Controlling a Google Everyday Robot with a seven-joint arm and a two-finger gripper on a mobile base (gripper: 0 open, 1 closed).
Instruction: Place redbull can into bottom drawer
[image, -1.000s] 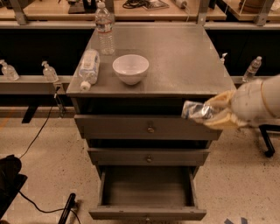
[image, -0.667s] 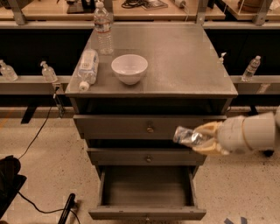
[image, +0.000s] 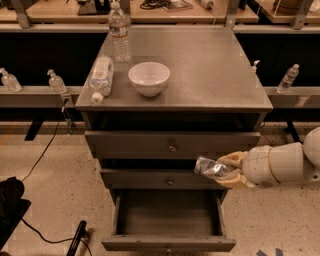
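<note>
The redbull can (image: 209, 167) is a small silvery, dented can lying sideways in my gripper (image: 223, 170). The gripper comes in from the right on a white arm and is shut on the can. It holds the can in front of the middle drawer's right end, above the right side of the bottom drawer (image: 168, 243). The bottom drawer is pulled open and its dark inside shows nothing in it.
On the grey cabinet top (image: 220, 75) stand a white bowl (image: 149, 78), an upright water bottle (image: 119, 32) and a bottle lying on its side (image: 101, 75). The top drawer (image: 172, 145) and middle drawer (image: 150, 178) are closed. Small bottles stand on side ledges. A black cable lies on the floor at left.
The gripper with the can has moved down and a little left, from beside the top drawer to in front of the middle drawer, above the open bottom drawer.
</note>
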